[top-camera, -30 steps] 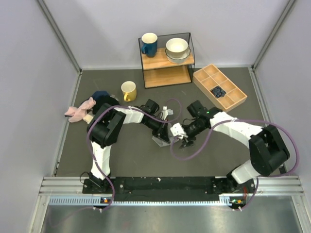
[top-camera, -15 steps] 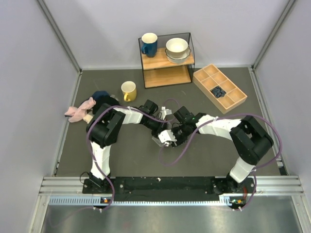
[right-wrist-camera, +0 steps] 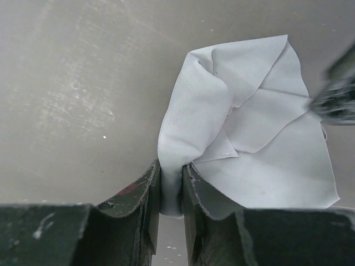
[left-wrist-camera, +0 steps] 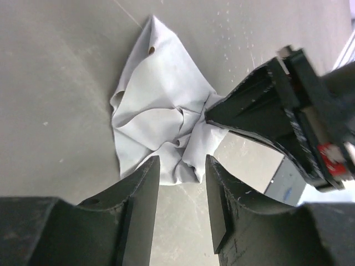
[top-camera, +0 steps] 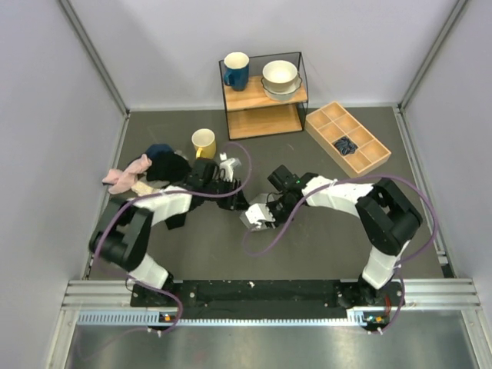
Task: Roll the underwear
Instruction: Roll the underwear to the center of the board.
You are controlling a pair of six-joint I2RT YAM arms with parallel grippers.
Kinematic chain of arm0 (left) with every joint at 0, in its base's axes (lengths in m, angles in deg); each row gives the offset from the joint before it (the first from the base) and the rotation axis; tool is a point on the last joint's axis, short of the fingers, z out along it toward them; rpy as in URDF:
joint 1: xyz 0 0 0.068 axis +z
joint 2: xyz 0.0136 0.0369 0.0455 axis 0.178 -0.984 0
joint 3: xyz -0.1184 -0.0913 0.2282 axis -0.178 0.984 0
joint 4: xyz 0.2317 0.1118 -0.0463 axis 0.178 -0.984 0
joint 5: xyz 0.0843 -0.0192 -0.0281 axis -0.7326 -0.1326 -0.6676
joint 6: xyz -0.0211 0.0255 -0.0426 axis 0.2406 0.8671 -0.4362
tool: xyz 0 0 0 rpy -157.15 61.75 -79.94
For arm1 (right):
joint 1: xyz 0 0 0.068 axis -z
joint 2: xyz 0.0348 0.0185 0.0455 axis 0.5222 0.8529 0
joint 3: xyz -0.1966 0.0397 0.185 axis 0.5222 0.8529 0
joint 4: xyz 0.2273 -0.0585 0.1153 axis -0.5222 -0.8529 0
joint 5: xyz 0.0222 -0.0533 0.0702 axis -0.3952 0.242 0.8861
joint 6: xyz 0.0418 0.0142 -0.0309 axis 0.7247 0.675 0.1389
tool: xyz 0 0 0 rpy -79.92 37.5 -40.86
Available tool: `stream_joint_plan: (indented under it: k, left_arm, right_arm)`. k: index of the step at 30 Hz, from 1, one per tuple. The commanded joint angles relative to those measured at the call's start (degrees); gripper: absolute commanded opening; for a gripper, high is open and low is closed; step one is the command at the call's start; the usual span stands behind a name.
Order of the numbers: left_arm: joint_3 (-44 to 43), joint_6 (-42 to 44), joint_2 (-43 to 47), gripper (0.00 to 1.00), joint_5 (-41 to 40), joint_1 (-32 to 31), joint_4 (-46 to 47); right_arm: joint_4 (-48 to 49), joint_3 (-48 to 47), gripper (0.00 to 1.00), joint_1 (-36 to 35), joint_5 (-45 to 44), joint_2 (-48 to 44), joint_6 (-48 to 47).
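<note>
On the dark grey table, my right claw is pinched shut on a bunched fold of the underwear. The underwear lies crumpled mid-table between the two arms, fanning out ahead and to one side of that claw's tips. My left claw stands part open and empty at the cloth's opposite edge, the heap straight ahead of it. I judge the right arm is the anchor and the left is free to start the roll.
</note>
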State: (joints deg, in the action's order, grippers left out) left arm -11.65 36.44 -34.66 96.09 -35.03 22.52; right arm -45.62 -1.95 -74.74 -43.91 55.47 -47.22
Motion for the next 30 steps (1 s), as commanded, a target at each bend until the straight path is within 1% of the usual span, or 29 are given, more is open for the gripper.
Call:
stream_joint_plan:
  k: [1,2,3,4,5,6,7,8,9,11,12,13,14,16,17,18,20,21,22,23,24,26,27,30]
  left_arm:
    - [9.3,1.9,13.8,0.44,-10.6,0.0,9.1]
    - [11.4,2.0,16.1,0.44,-11.2,0.0,10.6]
    - [13.8,2.1,20.8,0.44,-11.6,0.0,14.8]
    - [18.4,2.1,23.2,0.44,-11.5,-0.1,17.1]
    - [20.7,2.5,25.4,0.43,-10.9,-0.2,20.0]
    - [23.1,2.9,30.1,0.43,-10.7,-0.3,24.8]
    - [27.3,3.2,32.4,0.43,-10.5,-0.9,27.4]
    - [29.1,3.7,34.8,0.43,-10.6,-1.2,29.1]
    - [30.7,4.4,39.5,0.44,-10.8,-1.6,32.3]
    - [35.3,4.8,44.2,0.44,-11.4,-2.3,34.9]
    - [36.6,5.2,48.9,0.44,-11.3,-2.5,36.5]
    - [39.3,5.8,50.9,0.44,-10.8,-3.1,39.7]
    - [40.4,6.1,52.9,0.44,-10.9,-3.5,41.3]
    - [42.4,8.7,57.0,0.45,-10.2,-5.9,43.5]
    - [42.5,11.0,57.7,0.45,-10.5,-6.9,43.1]
    - [42.5,12.4,58.2,0.45,-10.5,-9.5,42.4]
    - [41.9,16.1,57.2,0.45,-11.3,-12.5,40.0]
    - [41.1,17.0,55.2,0.45,-12.6,-16.1,39.0]
    - [40.3,19.9,53.9,0.45,-14.0,-18.2,37.7]
    - [39.4,23.5,52.5,0.45,-15.6,-20.2,34.3]
    - [37.3,25.1,49.4,0.46,-18.4,-23.8,33.0]
    - [35.0,29.3,46.0,0.46,-19.8,-26.3,29.3]
    - [32.4,30.8,42.6,0.47,-20.9,-28.0,27.7]
    - [27.0,36.7,36.9,0.48,-24.4,-30.0,21.0]
  right_arm:
    - [-10.9,-5.7,0.2,0.1,4.7,2.4,2.1]
    - [-12.2,-6.7,0.2,0.4,6.2,2.8,2.7]
    - [-13.5,-7.5,0.2,0.8,6.9,3.2,2.9]
    - [-16.6,-9.5,0.2,1.1,7.6,4.2,3.2]
    - [-17.8,-10.4,0.2,1.3,8.8,4.7,3.5]
    - [-19.2,-12.4,0.2,1.6,9.4,5.4,3.9]
    - [-20.4,-13.3,0.2,1.9,10.1,6.6,4.4]
    - [-23.0,-14.2,0.2,2.0,11.9,7.2,4.7]
    - [-24.1,-16.2,0.2,2.5,12.8,7.8,5.1]
    - [-28.2,-18.4,0.2,3.4,15.1,10.0,6.0]
    - [-29.5,-20.3,0.2,3.7,15.6,10.8,6.2]
    - [-30.2,-21.3,0.21,4.1,16.0,11.7,7.1]
    - [-30.6,-22.1,0.21,4.3,15.6,13.8,10.0]
    - [-33.3,-25.0,0.21,4.8,15.2,16.6,12.2]
    - [-34.0,-25.8,0.21,5.2,14.6,19.4,13.0]
    - [-35.8,-27.6,0.21,5.4,14.3,20.6,13.7]
    - [-37.1,-29.1,0.21,6.3,14.6,23.7,15.3]
    - [-38.1,-30.3,0.21,6.5,14.6,24.7,16.0]
    - [-38.5,-31.1,0.21,6.8,14.8,25.7,17.1]
    - [-39.0,-31.7,0.21,7.2,14.9,26.4,17.7]
    - [-39.4,-32.6,0.21,7.5,15.1,27.6,17.8]
    - [-40.5,-33.4,0.21,8.2,15.4,28.6,18.7]
    - [-40.9,-34.0,0.21,8.5,15.6,29.7,19.0]
    - [-42.4,-35.0,0.21,9.2,15.8,30.8,18.9]
